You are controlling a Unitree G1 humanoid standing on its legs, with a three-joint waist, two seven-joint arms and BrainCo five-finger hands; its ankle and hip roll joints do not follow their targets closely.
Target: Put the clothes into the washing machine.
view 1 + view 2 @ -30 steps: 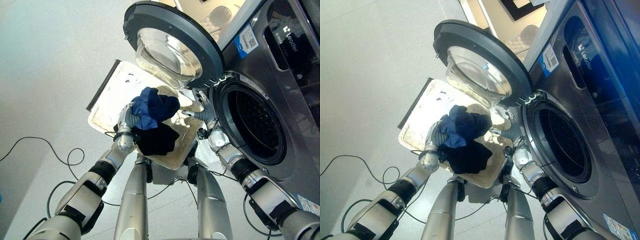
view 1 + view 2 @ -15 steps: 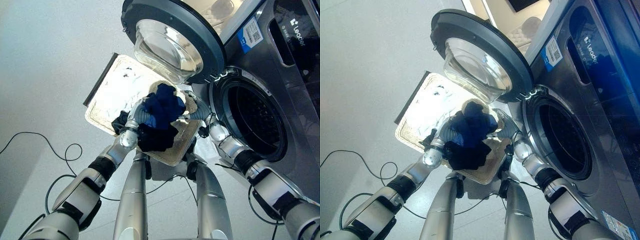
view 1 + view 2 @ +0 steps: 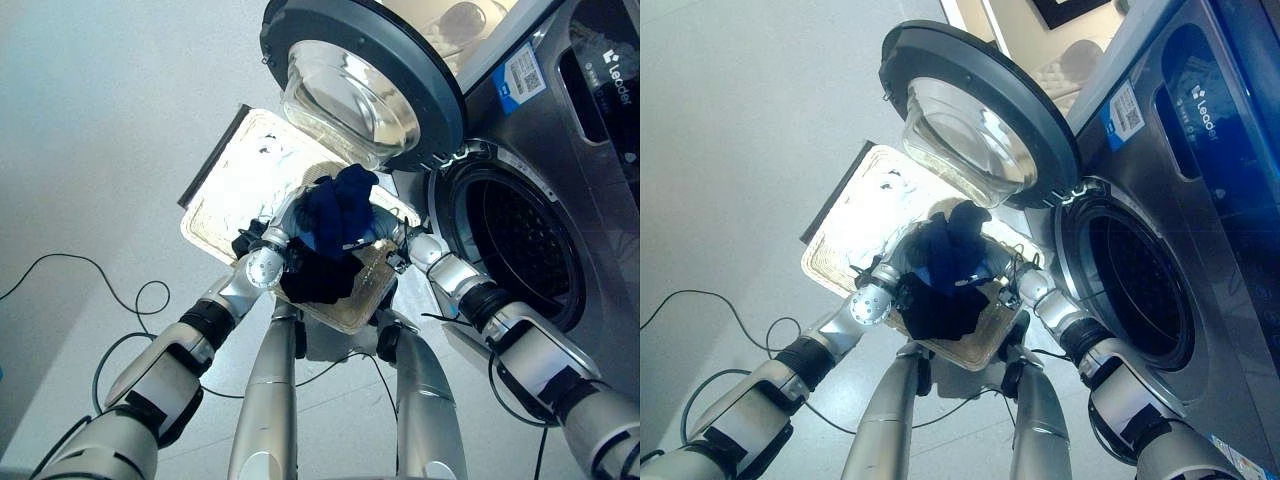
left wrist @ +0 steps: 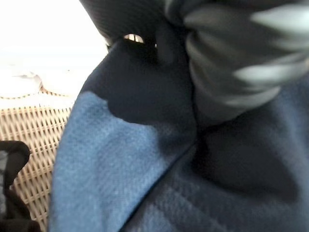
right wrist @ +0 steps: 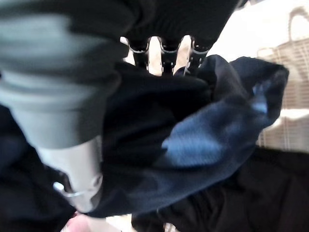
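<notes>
A bundle of blue clothes point(image 3: 338, 210) is being held by the left hand point(image 3: 283, 222), with the right hand point(image 3: 392, 238) open beside it, above the wicker basket point(image 3: 225, 190), left of the washing machine's open drum point(image 3: 515, 250). Fingers of the left hand appear to be curled into the fabric, though they are largely hidden. A black garment point(image 3: 318, 280) is lying in the basket beneath; the blue bundle could be dropped short of the opening or snagged on the open door point(image 3: 365, 80).
</notes>
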